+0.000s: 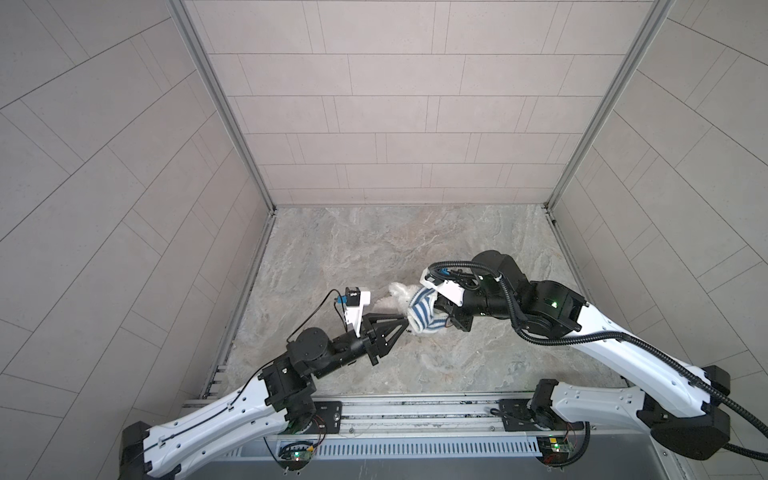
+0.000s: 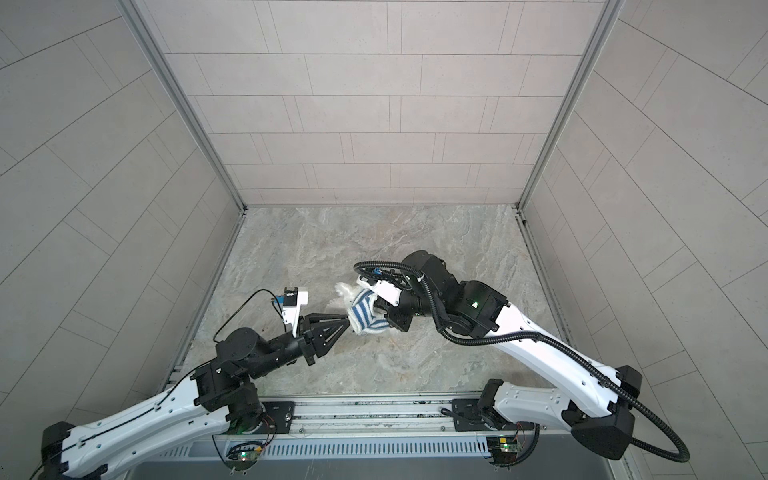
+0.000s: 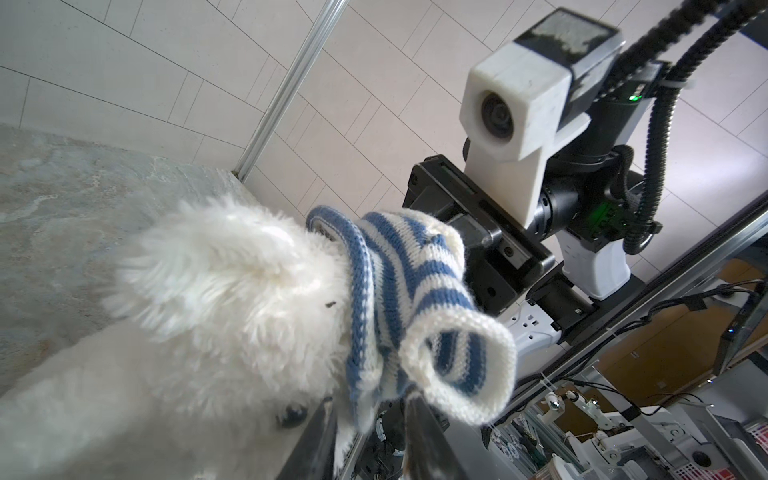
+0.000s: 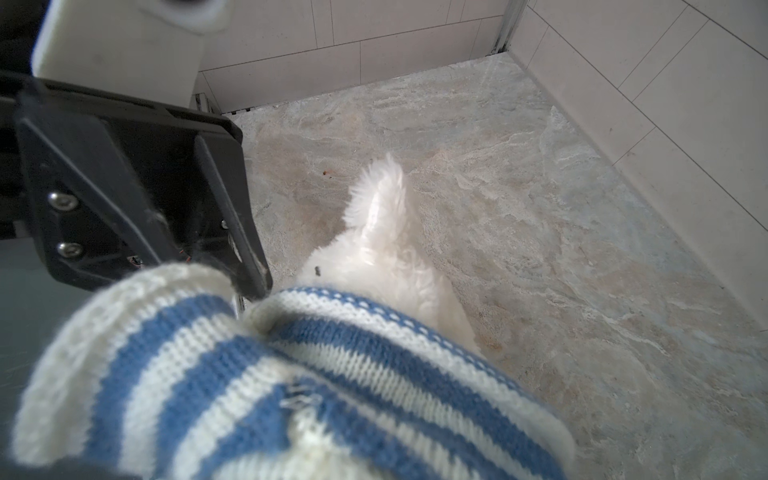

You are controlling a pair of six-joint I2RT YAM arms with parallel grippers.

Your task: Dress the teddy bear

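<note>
The teddy bear (image 1: 397, 297) is up off the table (image 1: 374, 249) with one end inside the striped shirt (image 1: 422, 316). Its white fur pokes out of the shirt's blue-edged opening, away from the right arm and toward the back wall. Judging from both top views, the bear's long axis runs from the shirt slantwise toward the far left, roughly in line with the right forearm. The right gripper (image 1: 444, 311) sits on the opposite side of the shirt from the fur. Its jaws are closed and buried in the knit, so it appears to be pinching the shirt and carrying the whole bundle. The left gripper (image 1: 404, 323) comes at the shirt from the near left, at a slant to that axis, with its tips right at the shirt's edge. In the left wrist view its fingers (image 3: 316, 436) stand a narrow gap apart with the edge hanging between them, close to the bear's eye (image 3: 293, 413). I cannot tell whether they already pinch the knit. An empty sleeve (image 3: 457, 365) gapes just beside that edge. The left arm is plainly the nearer one to the free edge. The coming pull will likely need to run along the bear's axis, away from the right gripper, not across it.
</note>
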